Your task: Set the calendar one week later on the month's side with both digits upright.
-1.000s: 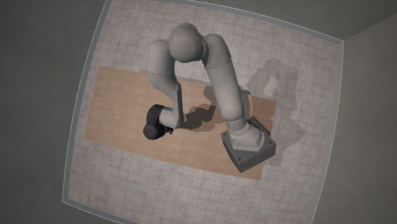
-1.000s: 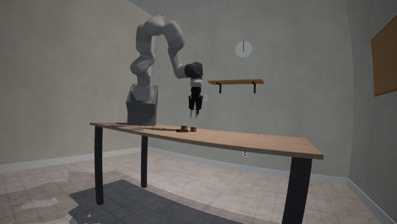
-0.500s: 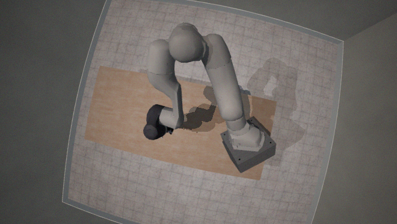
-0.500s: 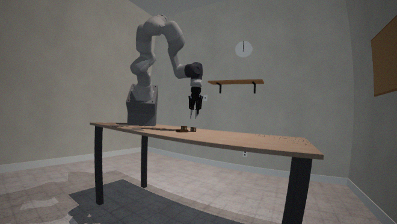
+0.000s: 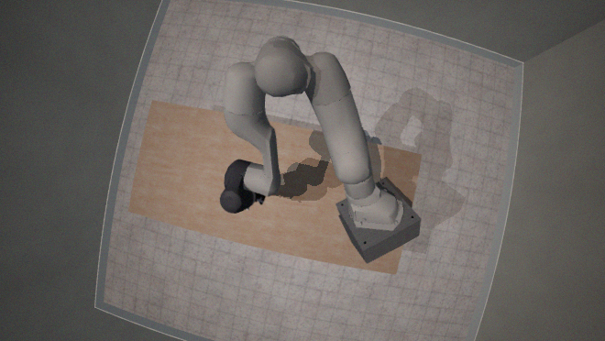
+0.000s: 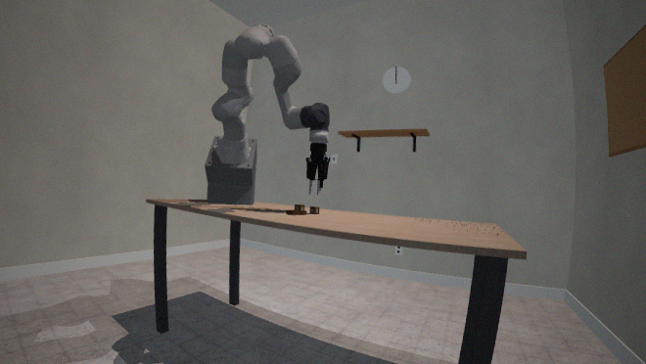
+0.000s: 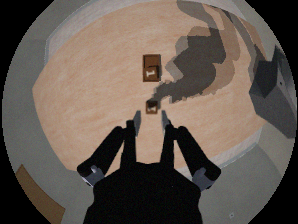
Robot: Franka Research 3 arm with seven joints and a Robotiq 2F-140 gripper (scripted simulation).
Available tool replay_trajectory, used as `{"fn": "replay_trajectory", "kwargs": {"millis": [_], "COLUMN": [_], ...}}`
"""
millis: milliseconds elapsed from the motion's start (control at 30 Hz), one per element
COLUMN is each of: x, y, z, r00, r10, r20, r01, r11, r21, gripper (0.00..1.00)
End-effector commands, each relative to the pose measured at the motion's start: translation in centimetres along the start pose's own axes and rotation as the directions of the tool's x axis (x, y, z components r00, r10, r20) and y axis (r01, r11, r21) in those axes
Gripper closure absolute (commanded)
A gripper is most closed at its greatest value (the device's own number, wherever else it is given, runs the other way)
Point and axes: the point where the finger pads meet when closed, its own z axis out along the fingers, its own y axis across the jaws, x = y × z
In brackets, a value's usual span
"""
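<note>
behind the desk (image 5: 183, 160) (image 6: 392, 227) (image 7: 90, 100), plain grey walls with a wall shelf (image 6: 384, 133) and a round clock (image 6: 396, 79). on the desk, a small brown tray (image 6: 296, 212) (image 7: 151, 60) with one cube (image 6: 299, 207) (image 7: 150, 74) at one end; just beside, apart from the tray, a loose cube (image 6: 314, 210) (image 7: 151, 106) on the wood. above the loose cube, the gripper (image 5: 258, 200) (image 6: 314, 192) (image 7: 151, 116), pointing down, partly open to a fairly narrow gap, with nothing between the fingers.

likely step in hand: lining up over the loose cube for a pick. before lowering, check the gap against the cube's width, and widen if tight. keep the fingers square to two opposite faces, go straight down, and close gently at mid-height. turn only as needed for the right digit to face the month side upright. lower into the bare end of the tray without knocking the other cube or tipping the tray, then release and back off.

as for writing: on the tray's cube, a pale mark, perhaps a 1; on the loose cube, a pale mark too small to read. no legible month name, date, brand or clock numerals.

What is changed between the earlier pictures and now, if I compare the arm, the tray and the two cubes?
Only the arm changed, coming slightly lower. The gripper hangs above the table, took hold of nothing and let go of nothing. The tray and both cubes stayed in place.
</note>
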Motion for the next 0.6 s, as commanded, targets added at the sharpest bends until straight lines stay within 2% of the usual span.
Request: {"fn": "replay_trajectory", "kwargs": {"millis": [0, 567], "x": [0.0, 0.0], "y": [-0.1, 0.0], "z": [0.5, 2.9], "r00": [1.0, 1.0], "r10": [0.013, 0.013], "r20": [0.002, 0.002], "r01": [-0.013, -0.013], "r11": [1.0, 1.0], "r21": [0.0, 0.0], "gripper": [0.71, 0.71]}}
